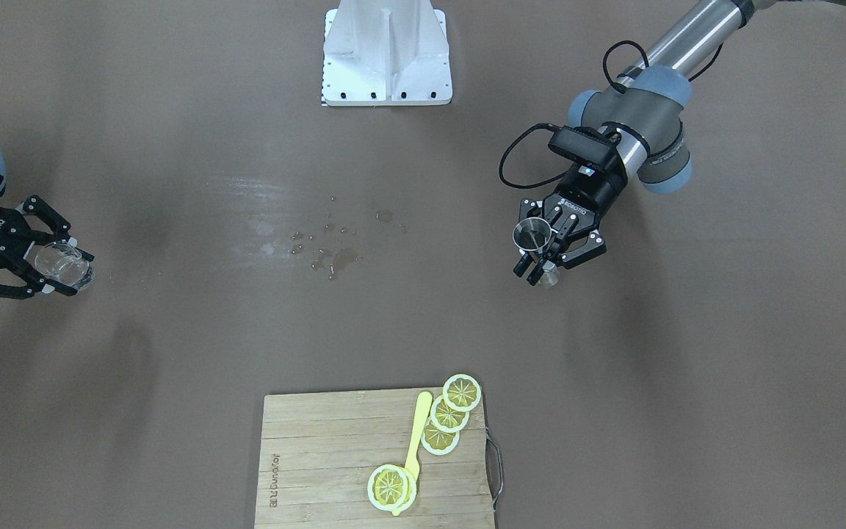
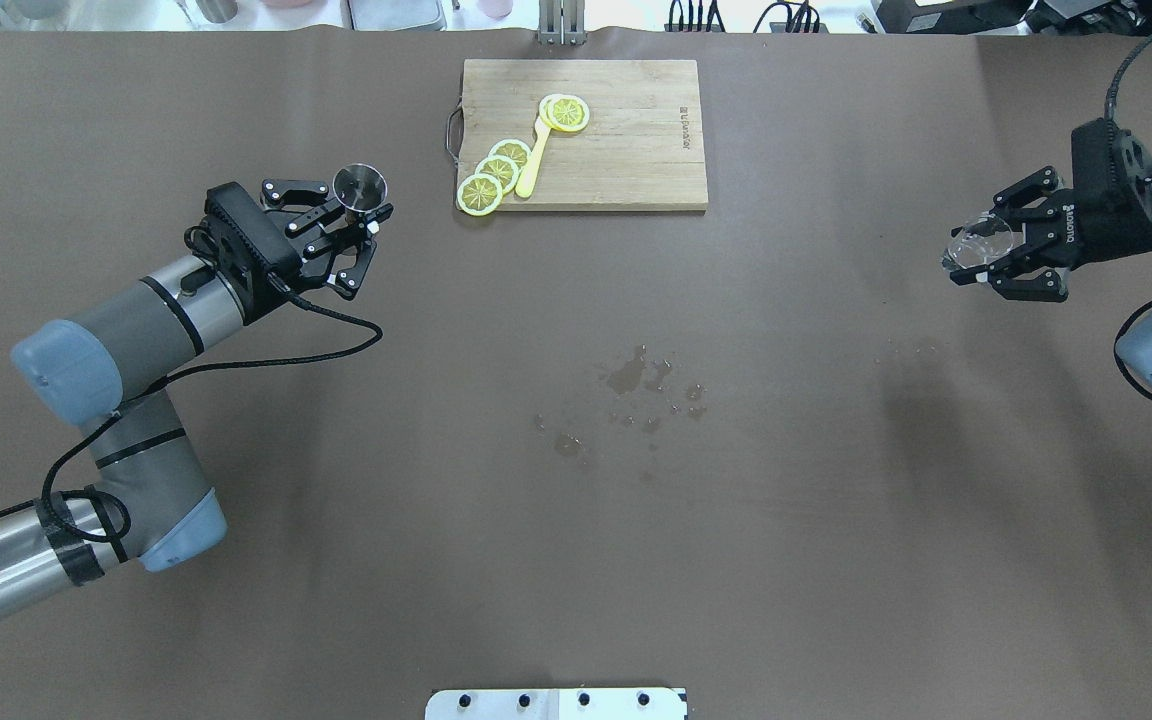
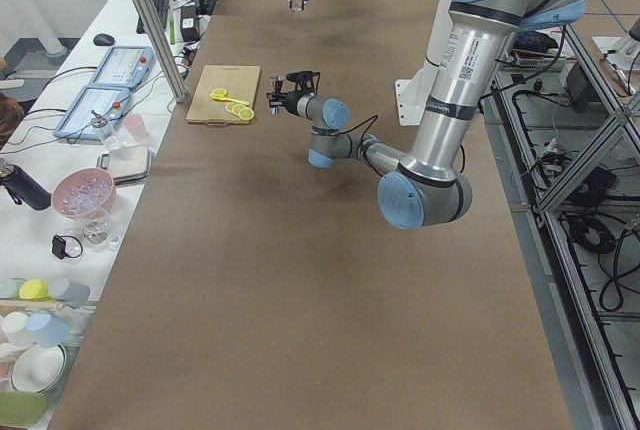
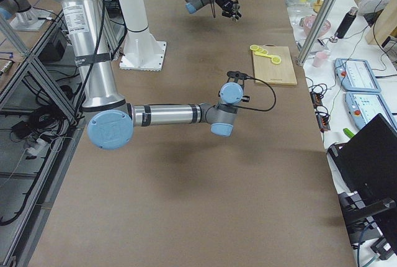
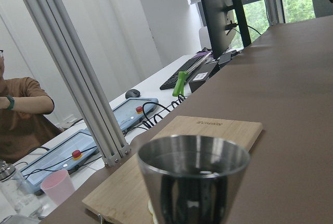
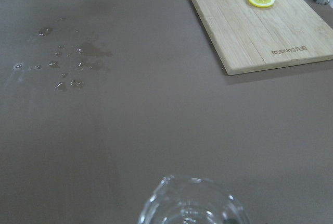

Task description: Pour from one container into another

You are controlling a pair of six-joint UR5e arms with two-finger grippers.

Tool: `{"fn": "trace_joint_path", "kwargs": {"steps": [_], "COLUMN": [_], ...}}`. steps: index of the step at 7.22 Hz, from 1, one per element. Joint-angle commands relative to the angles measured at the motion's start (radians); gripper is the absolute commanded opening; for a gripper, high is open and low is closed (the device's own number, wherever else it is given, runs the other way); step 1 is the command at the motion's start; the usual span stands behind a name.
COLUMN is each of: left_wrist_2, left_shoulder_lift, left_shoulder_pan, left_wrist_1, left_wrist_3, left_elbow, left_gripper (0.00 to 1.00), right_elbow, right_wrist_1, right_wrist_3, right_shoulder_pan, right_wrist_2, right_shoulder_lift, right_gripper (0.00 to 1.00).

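The steel jigger (image 2: 360, 187) stands upright in my left gripper (image 2: 361, 212), which is shut on its waist, left of the cutting board. The front view shows that jigger (image 1: 532, 235) in the same gripper (image 1: 543, 258), its dark mouth facing up. It fills the bottom of the left wrist view as a shiny cone (image 5: 193, 179). The clear glass cup (image 2: 974, 246) is held in my right gripper (image 2: 986, 240) at the far right, well apart from the jigger. The cup (image 1: 63, 263) looks tilted in that gripper (image 1: 70, 266). Its rim (image 6: 192, 203) shows at the bottom of the right wrist view.
A bamboo cutting board (image 2: 626, 140) at the table's far side carries lemon slices (image 2: 496, 175) and a yellow utensil (image 2: 534, 160). Spilled droplets (image 2: 636, 385) wet the table's middle. The white robot base (image 1: 386, 59) stands at the near edge. A person (image 5: 21, 109) sits beyond the table.
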Motion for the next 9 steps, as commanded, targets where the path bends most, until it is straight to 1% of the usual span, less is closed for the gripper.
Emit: {"fn": "trace_joint_path", "kwargs": {"steps": [1,3,4,5,6,7,8,9], "left_wrist_2": [0.016,0.034,0.034,0.04,0.115,0.222,0.353,0.497], "left_shoulder_lift": [-0.021,-0.027,-0.015,-0.011,0.005,0.026,0.055,0.069], "left_shoulder_pan": [0.002,0.0,-0.012,-0.019,-0.013,0.006,0.06,0.107], "left_wrist_1": [0.025,0.051,0.053,0.065,0.065,0.071,0.076,0.104], "left_wrist_3": [-0.003,-0.004,-0.004,-0.039,-0.093,-0.096,-0.151,-0.249], "left_elbow": [0.007,0.006,-0.009,-0.003,-0.011,-0.043,-0.075,-0.084], "left_gripper": [0.0,0.0,0.0,0.0,0.0,0.0,0.0,0.0], "right_elbow": [-0.04,-0.059,-0.059,-0.042,-0.021,0.046,0.085,0.084], "right_wrist_1": [0.065,0.07,0.073,0.073,0.076,0.076,0.076,0.153], "right_wrist_3": [0.089,0.152,0.17,0.172,0.192,0.193,0.204,0.247], "right_shoulder_pan": [-0.001,-0.012,-0.044,-0.074,-0.09,-0.125,-0.16,-0.196], "right_wrist_2": [-0.005,-0.053,-0.117,-0.184,-0.23,-0.327,-0.379,-0.427], "right_shoulder_lift": [0.01,0.045,0.054,0.051,0.036,-0.026,-0.07,-0.108], "right_gripper": [0.0,0.0,0.0,0.0,0.0,0.0,0.0,0.0]}}
